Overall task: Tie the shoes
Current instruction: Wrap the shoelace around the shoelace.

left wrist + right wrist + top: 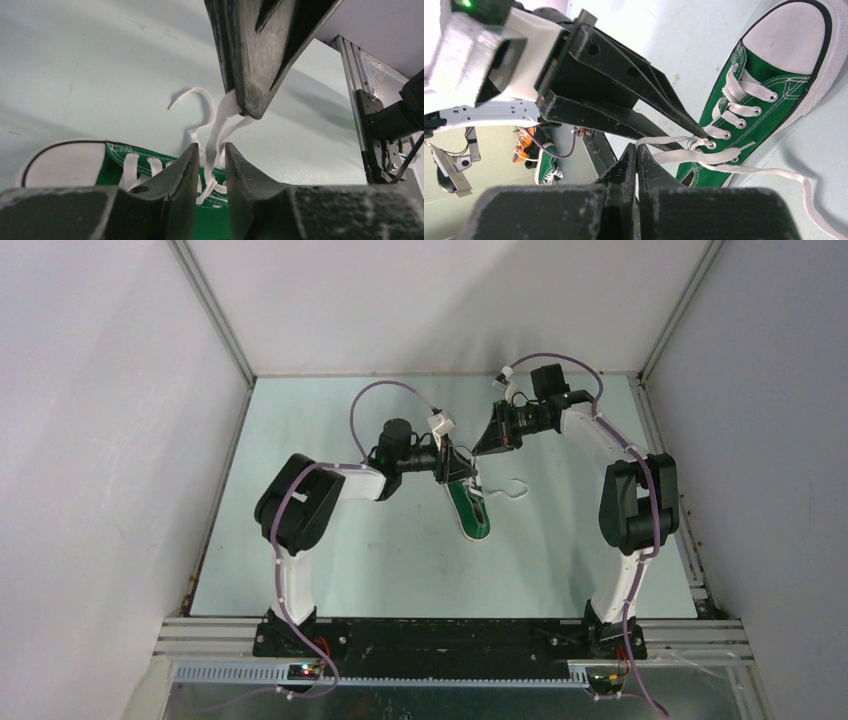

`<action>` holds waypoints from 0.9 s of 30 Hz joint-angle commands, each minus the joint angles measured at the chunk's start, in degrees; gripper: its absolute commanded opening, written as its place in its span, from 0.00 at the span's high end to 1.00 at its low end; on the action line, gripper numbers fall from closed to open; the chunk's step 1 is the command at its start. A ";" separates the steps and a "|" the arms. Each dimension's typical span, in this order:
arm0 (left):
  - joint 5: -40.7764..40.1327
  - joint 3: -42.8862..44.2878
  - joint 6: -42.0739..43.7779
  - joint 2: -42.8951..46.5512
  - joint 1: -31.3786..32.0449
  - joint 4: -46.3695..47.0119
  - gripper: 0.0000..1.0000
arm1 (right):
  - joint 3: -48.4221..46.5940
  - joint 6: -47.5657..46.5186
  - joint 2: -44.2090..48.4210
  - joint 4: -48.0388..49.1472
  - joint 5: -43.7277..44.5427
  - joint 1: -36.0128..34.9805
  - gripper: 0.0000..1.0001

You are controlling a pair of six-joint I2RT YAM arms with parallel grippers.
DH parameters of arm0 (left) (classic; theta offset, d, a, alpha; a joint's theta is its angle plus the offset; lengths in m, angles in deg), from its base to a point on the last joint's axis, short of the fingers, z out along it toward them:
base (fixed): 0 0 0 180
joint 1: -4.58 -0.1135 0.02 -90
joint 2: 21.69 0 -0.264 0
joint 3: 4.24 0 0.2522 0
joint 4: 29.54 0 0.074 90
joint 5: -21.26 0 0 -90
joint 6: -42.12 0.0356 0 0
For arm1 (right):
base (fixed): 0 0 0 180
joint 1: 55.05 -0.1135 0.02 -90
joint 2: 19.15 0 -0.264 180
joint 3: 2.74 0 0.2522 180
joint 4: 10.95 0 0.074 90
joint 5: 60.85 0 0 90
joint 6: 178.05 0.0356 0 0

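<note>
At the near edge of the table [300,560], the two arms are rising from their bases and bending inward toward the middle. Just beyond them, at the table's centre, the green sneaker [474,512] is lying on its sole. Its white toe cap [479,533] is pointing toward eleven o'clock in the top view and its heel toward five.

The left gripper [455,472] is reaching in from nine o'clock and hanging over the toe end of the sneaker. In the left wrist view its fingers [185,170] are standing narrowly apart. A strand of the white laces [220,120] is running up from the eyelets through the gap between them, and I cannot tell whether either finger is touching it.

A little farther, the right gripper [488,445] is coming in from one o'clock, its tips just beside the left one's. Its jaws are pressed together and pinching the laces [659,141], which are stretching taut from the top eyelets of the sneaker [774,100] to its tip. Seen from the left wrist, that tip [248,109] is hanging at twelve o'clock above the left fingers. A loose end of lace [512,490] is curling on the table at three o'clock from the sneaker.
</note>
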 commanded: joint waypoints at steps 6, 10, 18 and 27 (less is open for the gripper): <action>-8.18 -3.52 -1.87 3.63 1.99 0.26 0.66 | -0.56 3.50 0.47 2.92 1.72 0.07 1.00; -8.29 -4.86 -3.90 4.26 2.40 3.32 0.64 | -0.13 3.72 0.50 3.26 1.94 0.07 1.00; -9.52 -4.65 -7.43 3.93 3.27 6.70 0.65 | -0.08 4.30 0.18 3.33 2.57 0.08 1.00; -10.14 -4.27 -7.99 3.63 3.80 5.73 0.70 | 0.00 4.83 0.01 3.72 2.85 0.26 1.00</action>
